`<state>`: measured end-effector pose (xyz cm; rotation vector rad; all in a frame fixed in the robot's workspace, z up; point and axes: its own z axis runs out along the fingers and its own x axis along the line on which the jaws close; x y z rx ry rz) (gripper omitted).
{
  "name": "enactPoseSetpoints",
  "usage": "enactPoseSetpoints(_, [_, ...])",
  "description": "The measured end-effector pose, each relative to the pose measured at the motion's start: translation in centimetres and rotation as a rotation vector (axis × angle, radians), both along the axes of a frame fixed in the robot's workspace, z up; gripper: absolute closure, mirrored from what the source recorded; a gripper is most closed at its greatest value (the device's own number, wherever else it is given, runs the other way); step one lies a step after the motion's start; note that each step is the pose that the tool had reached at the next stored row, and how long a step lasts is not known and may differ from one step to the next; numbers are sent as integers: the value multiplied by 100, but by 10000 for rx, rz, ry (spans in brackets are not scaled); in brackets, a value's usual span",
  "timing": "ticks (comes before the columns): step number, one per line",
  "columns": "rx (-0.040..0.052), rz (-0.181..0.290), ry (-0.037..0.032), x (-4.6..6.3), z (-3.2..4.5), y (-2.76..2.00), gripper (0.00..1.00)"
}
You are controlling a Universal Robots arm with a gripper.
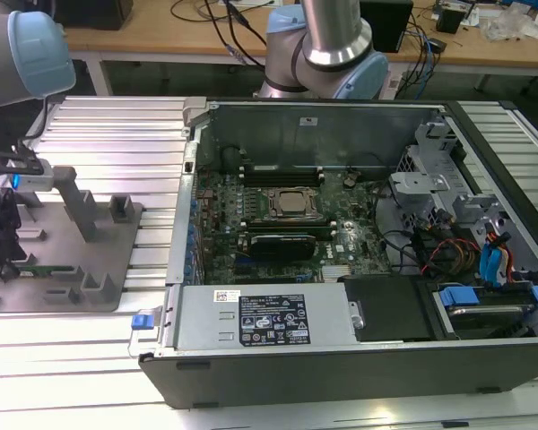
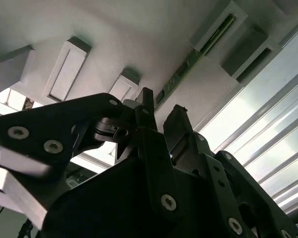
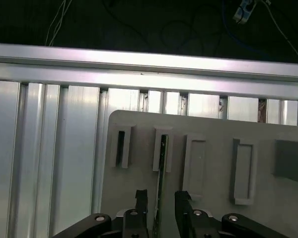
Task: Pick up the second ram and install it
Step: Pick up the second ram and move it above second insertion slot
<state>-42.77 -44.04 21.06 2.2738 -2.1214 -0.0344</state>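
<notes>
Hand (image 3: 161,203) is down over the grey fixture plate (image 3: 124,193) at the exterior view's left, well apart from the open computer case (image 1: 341,376). Fingers (image 3: 141,206) are apart, one each side of the second ram (image 3: 161,183), and you can see a sliver of gap on both faces in the first wrist view, so I read it as straddling, not clamped. Second ram stands on its long edge in a slotted block (image 3: 162,148) on the plate, which is why you get only a thin green line from above. That pose gives the hand two flat faces to close on and keeps the contact edge down, probably the way it has to enter a slot. The second wrist view agrees: the green strip (image 2: 188,67) runs straight into the gap between the two black fingers (image 2: 146,106), so alignment along the stick looks good. The neighbouring block (image 3: 121,148) has an open dark slot. Plate sits flat on the slatted aluminium counter (image 1: 117,134), just beside the case wall, which keeps the carry short. Inside the case, the long black memory slots (image 1: 282,168) lie next to the processor socket (image 1: 291,204); you can't tell from the exterior view which of them are filled. Task status as I judge it: pick-up in hand, stick not lifted, install not begun.
</notes>
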Motion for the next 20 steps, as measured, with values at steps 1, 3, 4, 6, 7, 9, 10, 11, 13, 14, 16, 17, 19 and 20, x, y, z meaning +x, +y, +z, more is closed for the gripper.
enactPoseSetpoints(1, [0, 3, 0, -1, -15, 0, 66])
enactPoseSetpoints(3, [-1, 5, 2, -3, -32, 3, 66])
enactPoseSetpoints(4, [-2, 5, 2, -3, -32, 3, 66])
enactPoseSetpoints(6, [2, 3, -3, -3, -35, 10, 66])
enactPoseSetpoints(7, [0, 5, -1, -2, -34, 20, 66])
enactPoseSetpoints(9, [-2, 5, 3, -2, -15, 21, 66])
enactPoseSetpoints(10, [0, 5, -1, -2, -11, 21, 66])
enactPoseSetpoints(11, [1, 5, -2, -2, -10, 21, 66])
enactPoseSetpoints(13, [0, 6, 0, -3, -8, 20, 66])
enactPoseSetpoints(14, [0, 5, 1, -3, -7, 21, 66])
enactPoseSetpoints(16, [-1, 5, 1, -3, -4, 21, 67])
enactPoseSetpoints(17, [0, 5, 0, -3, -3, 21, 75])
enactPoseSetpoints(19, [-2, 5, 3, -3, -14, 20, 75])
enactPoseSetpoints(20, [-3, 5, 3, -3, -14, 20, 75])
